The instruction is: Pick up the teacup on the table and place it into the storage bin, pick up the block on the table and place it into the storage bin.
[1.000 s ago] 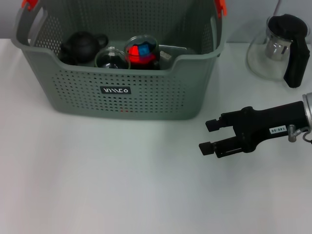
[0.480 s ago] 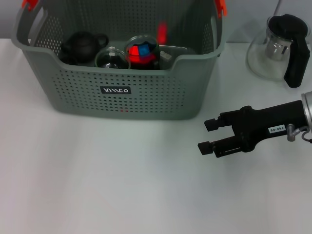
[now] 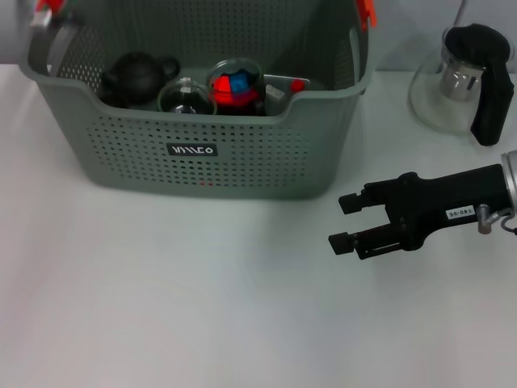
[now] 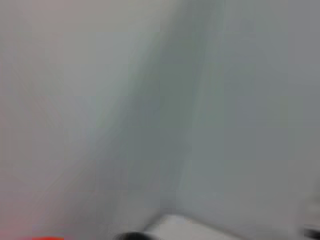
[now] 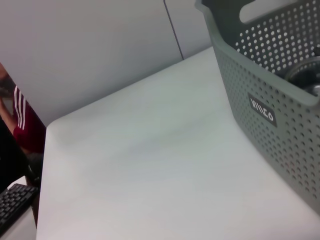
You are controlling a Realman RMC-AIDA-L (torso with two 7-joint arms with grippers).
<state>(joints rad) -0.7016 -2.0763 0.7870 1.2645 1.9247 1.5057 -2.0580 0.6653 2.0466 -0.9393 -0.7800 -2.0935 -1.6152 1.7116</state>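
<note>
The storage bin [image 3: 202,166] is a grey-green perforated basket with orange clips, standing at the back of the white table; its wall also fills the side of the right wrist view [image 5: 280,120]. Inside it lie a clear glass teacup [image 3: 184,98], a black pot [image 3: 136,77], a glass holding red and blue pieces [image 3: 234,86], and a small red block [image 3: 297,84] near the right inner wall. My right gripper [image 3: 343,222] hovers low over the table to the right of the bin, open and empty. The left gripper is out of view.
A glass teapot [image 3: 462,77] with a black handle stands at the back right, behind my right arm. White table [image 3: 178,299] stretches in front of the bin. In the right wrist view a person in red [image 5: 22,125] and a keyboard [image 5: 12,202] sit beyond the table's edge.
A red block that was falling above the bin half a second ago now rests inside it at the right. The right gripper has barely moved.
</note>
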